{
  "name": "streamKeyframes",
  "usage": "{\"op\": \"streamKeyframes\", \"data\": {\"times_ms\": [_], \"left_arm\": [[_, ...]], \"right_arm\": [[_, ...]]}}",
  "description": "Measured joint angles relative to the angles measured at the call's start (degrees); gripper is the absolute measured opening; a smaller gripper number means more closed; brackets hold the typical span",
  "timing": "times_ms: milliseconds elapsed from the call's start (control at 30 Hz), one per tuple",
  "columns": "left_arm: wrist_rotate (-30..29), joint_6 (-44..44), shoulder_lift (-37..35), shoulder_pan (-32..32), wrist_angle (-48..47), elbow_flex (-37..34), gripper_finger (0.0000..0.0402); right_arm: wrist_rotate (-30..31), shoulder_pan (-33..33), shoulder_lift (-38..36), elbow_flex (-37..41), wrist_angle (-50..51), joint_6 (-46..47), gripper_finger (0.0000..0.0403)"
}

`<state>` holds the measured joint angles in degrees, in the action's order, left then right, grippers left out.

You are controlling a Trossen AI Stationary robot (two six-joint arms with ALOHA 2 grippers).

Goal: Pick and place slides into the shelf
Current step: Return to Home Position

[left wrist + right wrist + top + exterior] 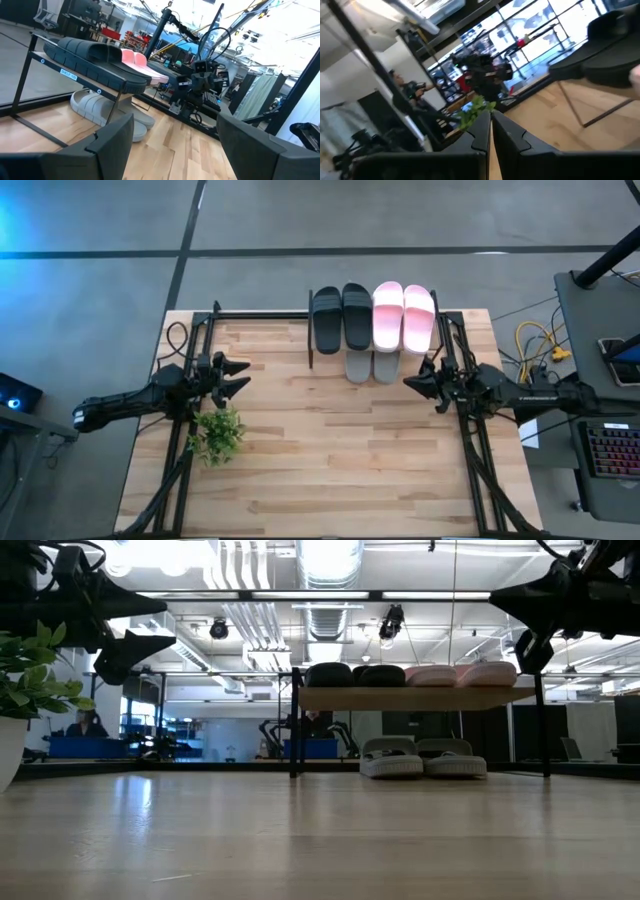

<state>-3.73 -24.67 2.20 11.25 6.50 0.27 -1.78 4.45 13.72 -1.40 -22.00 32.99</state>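
The shelf (pixel 415 697) stands right of the middle of the table's far edge. On its wooden top board lie the black slides (pixel 342 317) and, to their right, the pink slides (pixel 403 317), soles down. The grey slides (pixel 371 366) sit side by side under the board, heels sticking out toward the near edge. My left gripper (pixel 243 376) hovers at the table's left, open and holding nothing, pointing level toward the shelf. My right gripper (pixel 408 383) hovers at the table's right, just near of the shelf's right legs. It is shut, with nothing between its fingers (pixel 491 135).
A small potted plant (pixel 218 435) stands near my left arm on the table's left side. Bare wood (pixel 330 460) lies between the arms and toward the near edge. A keyboard (pixel 612 452) and cables lie on a side desk off the table's right. A person (pixel 412 90) shows in the room behind.
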Motion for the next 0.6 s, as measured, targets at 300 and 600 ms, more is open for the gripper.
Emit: {"op": "streamKeyframes", "data": {"times_ms": [300,600], "left_arm": [[-0.2,-0.1,0.0,0.0,-0.3,0.0,0.027],[-0.2,-1.0,0.0,0.0,-1.5,0.0,0.027]], "right_arm": [[1.8,0.4,-1.6,0.0,1.6,3.4,0.0013],[1.4,0.3,-1.6,0.0,0.3,5.5,0.0013]]}}
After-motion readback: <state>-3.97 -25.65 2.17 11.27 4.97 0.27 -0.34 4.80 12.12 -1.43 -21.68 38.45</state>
